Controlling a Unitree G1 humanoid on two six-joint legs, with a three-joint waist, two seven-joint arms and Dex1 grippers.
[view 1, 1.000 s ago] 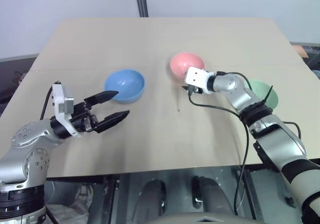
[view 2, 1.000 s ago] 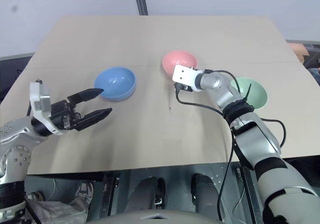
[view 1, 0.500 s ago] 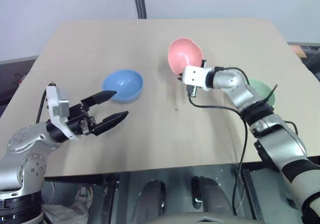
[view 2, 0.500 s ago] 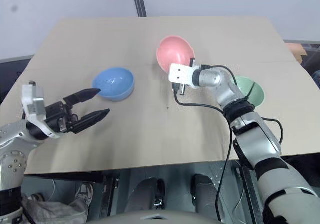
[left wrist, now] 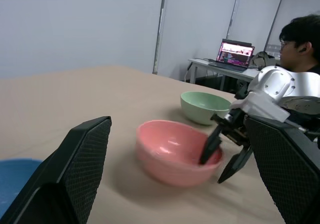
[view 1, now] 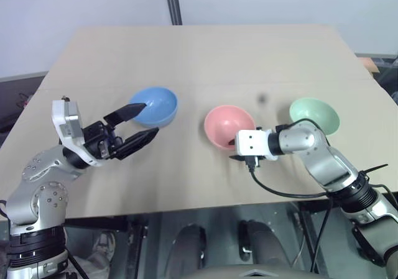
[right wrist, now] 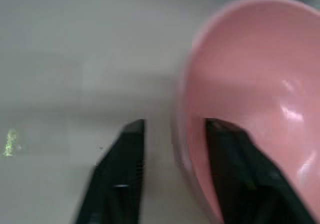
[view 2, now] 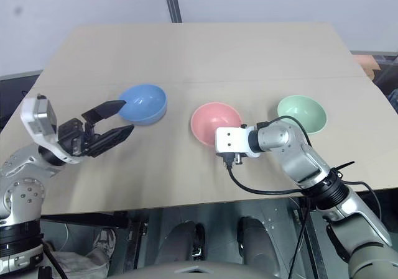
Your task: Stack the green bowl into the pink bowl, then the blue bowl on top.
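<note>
Three bowls stand in a row on the tan table (view 1: pixel 186 49). The blue bowl (view 1: pixel 155 105) is on the left, the pink bowl (view 1: pixel 229 125) in the middle and the green bowl (view 1: pixel 314 113) on the right, each apart from the others. My right gripper (right wrist: pixel 175 126) is open and straddles the pink bowl's near rim, one finger inside (right wrist: pixel 235 159) and one outside, with a gap to the rim. The pink bowl rests upright on the table. My left gripper (view 1: pixel 149 118) hovers open just in front of the blue bowl, holding nothing.
The table's front edge runs close below both grippers. A black cable (view 1: pixel 280 192) loops from my right wrist over that edge. A person (left wrist: pixel 300 39) sits beyond the table at a desk with an open laptop (left wrist: pixel 235 54).
My right gripper carried the pink bowl, lifted and tilted earlier, from the far middle to the nearer middle of the table, set it down and opened. The left gripper stayed put.
</note>
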